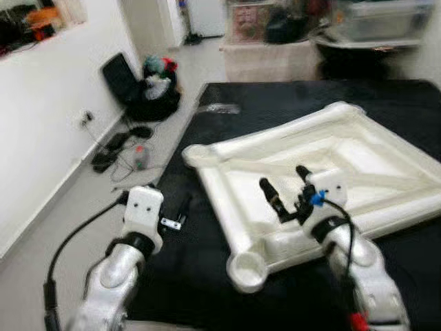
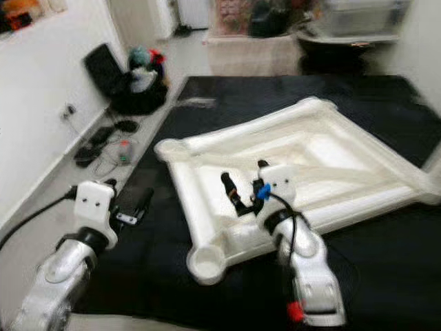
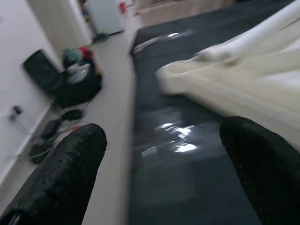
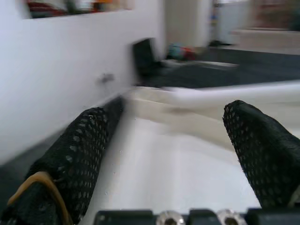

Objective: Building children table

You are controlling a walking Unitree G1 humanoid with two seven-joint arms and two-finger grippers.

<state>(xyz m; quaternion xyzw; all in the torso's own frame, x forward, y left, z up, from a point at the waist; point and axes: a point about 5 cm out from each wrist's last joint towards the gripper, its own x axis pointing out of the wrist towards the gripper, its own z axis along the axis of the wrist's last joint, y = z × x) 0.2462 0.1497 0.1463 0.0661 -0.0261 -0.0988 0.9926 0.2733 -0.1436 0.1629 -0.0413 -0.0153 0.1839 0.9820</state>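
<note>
My right gripper (image 1: 284,186) hovers over near edge of white table top (image 1: 324,155), fingers spread, pinching nothing. Table top lies upside down on black mat (image 1: 200,269), round leg socket (image 1: 247,270) at nearest corner. My left gripper (image 3: 159,173) over mat beside table top, fingers apart, empty.

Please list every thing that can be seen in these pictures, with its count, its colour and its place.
table top: one, white, upside down on the black mat.
leg socket: one seen clearly, white, round, at the near corner of the table top.
black mat: one, black, on the work table.
bags: a pile, dark, by the white wall.
cables: several, dark, on the floor by the wall.
left gripper: one, black, open above the mat.
right gripper: one, black, open above the table top.
</note>
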